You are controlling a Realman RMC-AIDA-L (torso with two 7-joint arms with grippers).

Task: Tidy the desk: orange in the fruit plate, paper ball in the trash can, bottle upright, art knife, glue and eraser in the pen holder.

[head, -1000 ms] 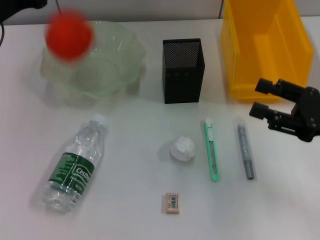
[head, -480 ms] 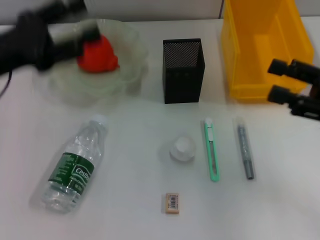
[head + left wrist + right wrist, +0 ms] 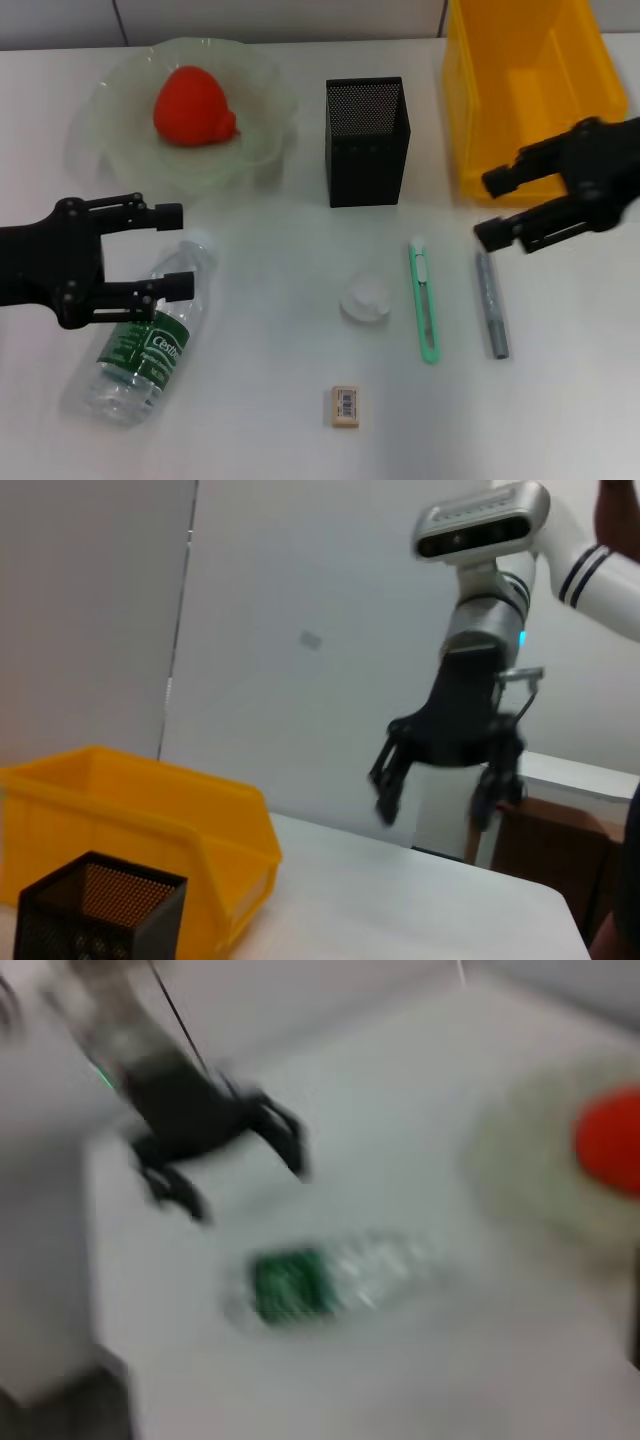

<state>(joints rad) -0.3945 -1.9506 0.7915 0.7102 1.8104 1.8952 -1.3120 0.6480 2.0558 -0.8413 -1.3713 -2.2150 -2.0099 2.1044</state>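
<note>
Since earlier: left gripper (image 3: 172, 250) left orange (image 3: 192, 106) in fruit plate (image 3: 262, 145), fingers spread, empty | right gripper (image 3: 494, 209) spread over glue (image 3: 491, 303) | next: grip bottle (image 3: 150, 332) mid-body, stand it.

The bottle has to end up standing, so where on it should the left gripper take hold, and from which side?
Probably around the bottle at its green label, coming from above with the fingers across its width. It lies flat on the desk, cap toward the fruit plate, and the open left gripper hovers over its cap end.

Left gripper (image 3: 170, 250): matte black, two slim rod-like fingers on chunky black body. Right gripper (image 3: 492, 208): same black build. Left wrist view: right arm white with black stripes, silver-grey wrist section, small blue-green light, silver camera housing.
</note>
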